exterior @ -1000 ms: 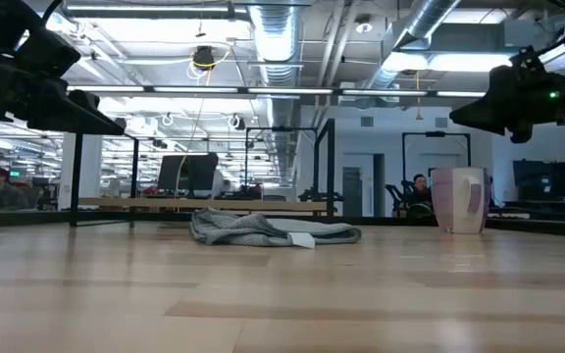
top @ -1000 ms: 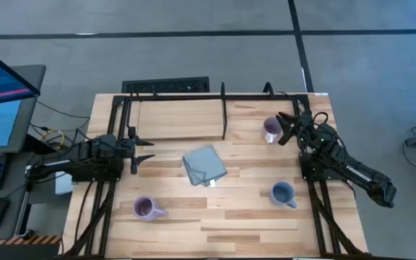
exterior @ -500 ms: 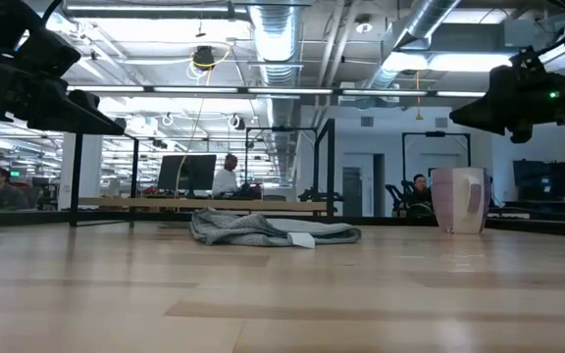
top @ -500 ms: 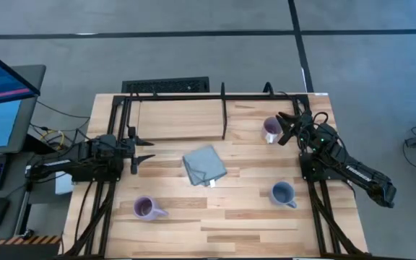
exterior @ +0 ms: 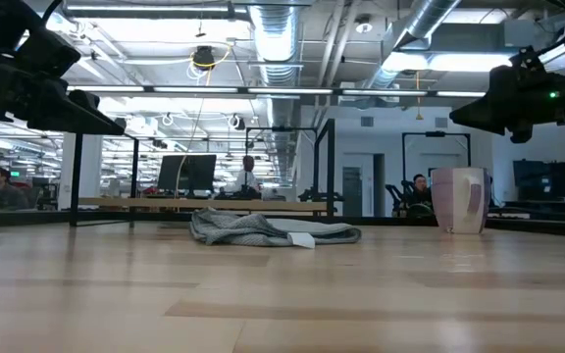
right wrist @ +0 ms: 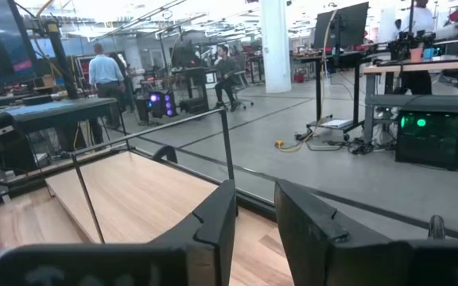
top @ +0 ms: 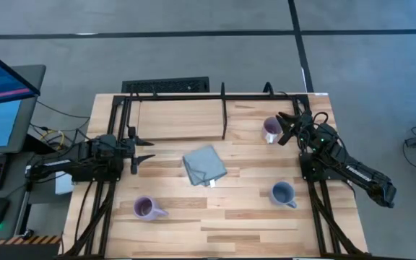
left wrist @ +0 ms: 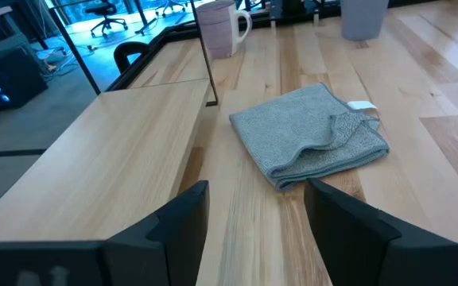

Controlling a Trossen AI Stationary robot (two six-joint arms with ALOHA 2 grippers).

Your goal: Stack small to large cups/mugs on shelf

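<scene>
Three mugs stand upright on their bases. The purple mug with a white handle [top: 271,130] is at the far right, just right of the shelf's black divider [top: 224,112]. The blue-grey mug [top: 283,193] is near right and the light purple mug [top: 145,209] near left. The shelf [top: 179,117] is a light board in a black rod frame at the far edge. My left gripper [top: 149,150] hovers open at the table's left, pointing at the cloth [left wrist: 312,135]. My right gripper [top: 286,128] is open, above and beside the white-handled mug [exterior: 459,199], with nothing between its fingers [right wrist: 213,226].
A folded grey-blue cloth [top: 204,165] lies at the table's middle between both arms. Bare wood stretches along the near edge between the two near mugs. A monitor and keyboard stand off the table's left. People and desks show in the room behind.
Both arms, the mugs and the cloth have kept still. Only a person in the room behind the table has walked past.
</scene>
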